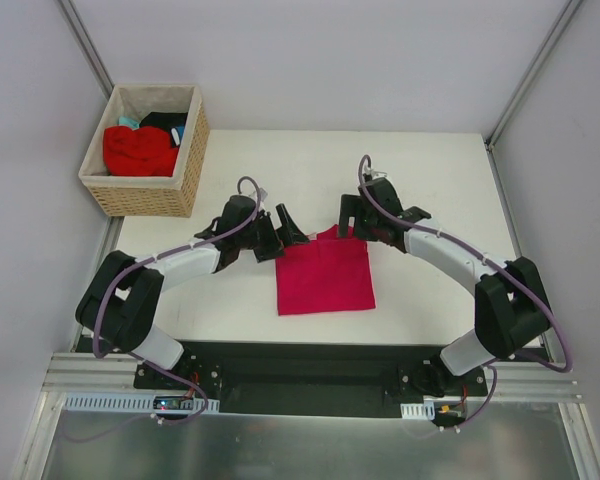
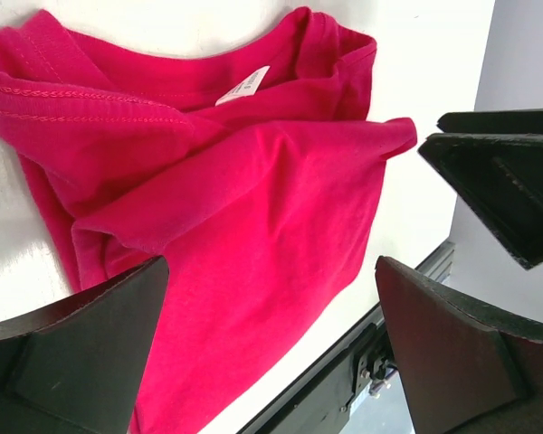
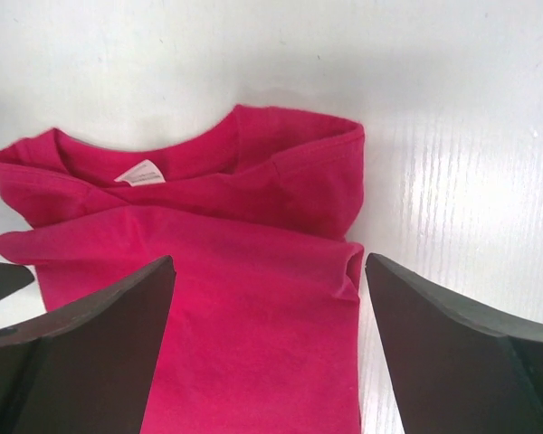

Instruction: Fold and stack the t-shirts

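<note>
Shows folded crimson-pink tee flat at table centre, near hem cut off in wrist views, L gripper & R gripper spread wide, empty, over table centre too, red tee in basket off table's far-L corner mostly hiding black tee & teal tee.

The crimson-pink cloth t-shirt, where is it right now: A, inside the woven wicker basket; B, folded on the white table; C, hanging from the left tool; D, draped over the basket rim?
B: the crimson-pink cloth t-shirt lies folded on the white table, well apart from the woven wicker basket.
</note>
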